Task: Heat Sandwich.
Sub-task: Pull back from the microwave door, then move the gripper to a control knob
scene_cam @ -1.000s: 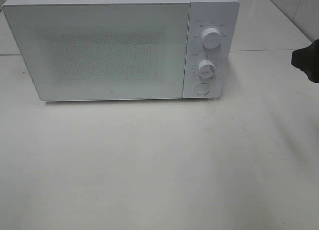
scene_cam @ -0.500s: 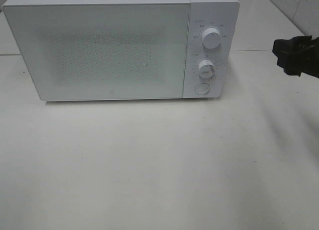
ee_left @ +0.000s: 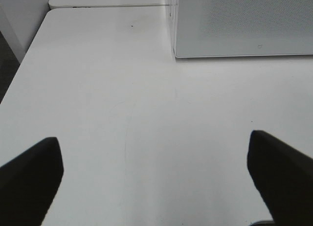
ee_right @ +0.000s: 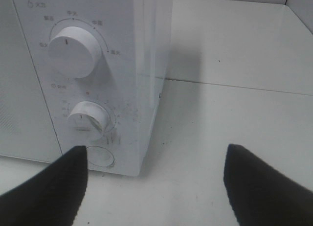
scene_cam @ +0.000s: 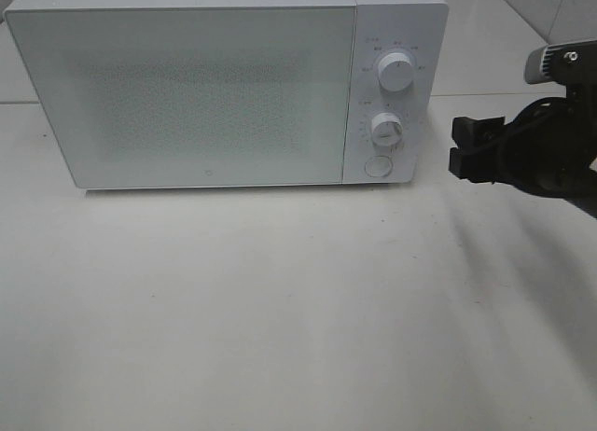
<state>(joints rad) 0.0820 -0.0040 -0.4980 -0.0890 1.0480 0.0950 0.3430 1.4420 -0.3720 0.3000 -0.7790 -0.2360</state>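
**Operator:** Report the near worktop (scene_cam: 280, 319).

**Technician:** No sandwich lies on the part in view. The left fingers (ee_left: 29, 179) hang above it, set wide apart, with nothing between them. The lower front corner of the microwave (scene_cam: 187, 95) lies well ahead of them.

**Operator:** Report the other arm.

**Technician:** The right fingers (ee_right: 49, 187) are also spread apart and empty. They stand off the worktop, near the right end of the microwave, and point at its control panel.

**Operator:** Locate the sandwich.

**Technician:** It shows in no view. The door (scene_cam: 280, 39) is shut and its frosted window reveals nothing. It cannot be told whether the sandwich sits inside, so its direction from the fingers and its long axis cannot be given.

**Operator:** State the relation that governs the coming move.

**Technician:** The round button (scene_cam: 378, 166) sits at the foot of the panel, ahead and to the left of the midpoint between the right fingers. The lower knob (scene_cam: 385, 128) is above it, and the upper knob (scene_cam: 396, 74) is above that. The right arm is clearly the nearer one, so it is probably the arm to work the panel. Press the button if the door must open. Turn a knob if the sandwich is already loaded.
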